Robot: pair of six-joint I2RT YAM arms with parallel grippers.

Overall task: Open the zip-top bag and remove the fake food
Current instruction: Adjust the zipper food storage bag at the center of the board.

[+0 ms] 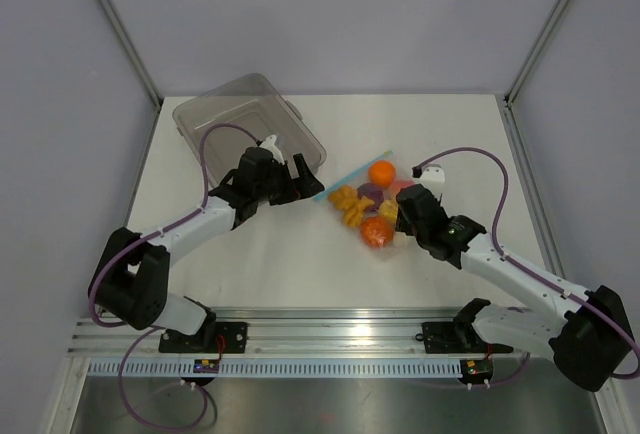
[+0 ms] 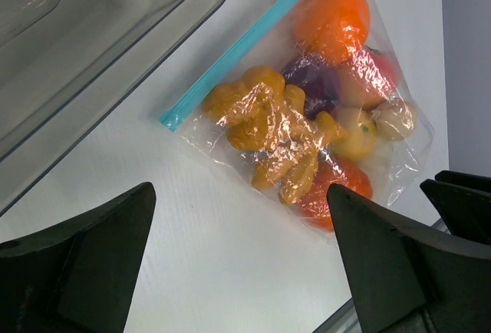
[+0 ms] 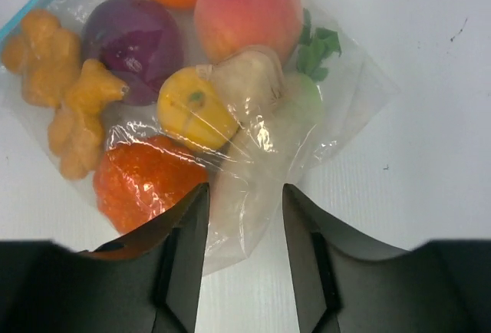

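Note:
The zip-top bag [image 1: 365,204] lies flat on the white table, its light-blue zip strip [image 2: 238,49] shut along the far left edge. The fake food [image 3: 192,110] is packed inside it: an orange [image 2: 334,14], a purple piece [image 3: 134,37], a peach [image 3: 247,12] and yellow-orange pieces [image 2: 268,118]. My right gripper [image 3: 245,189] stands at the bag's near corner. Its jaws are parted, and a loose fold of clear plastic lies below them, not pinched. My left gripper [image 2: 238,191] hangs wide open over bare table just left of the bag, touching nothing.
A rigid clear tub [image 1: 245,119] stands at the back left, right behind my left gripper [image 1: 305,186]. Grey walls enclose the table on three sides. A metal rail [image 1: 330,329] with the arm bases runs along the near edge.

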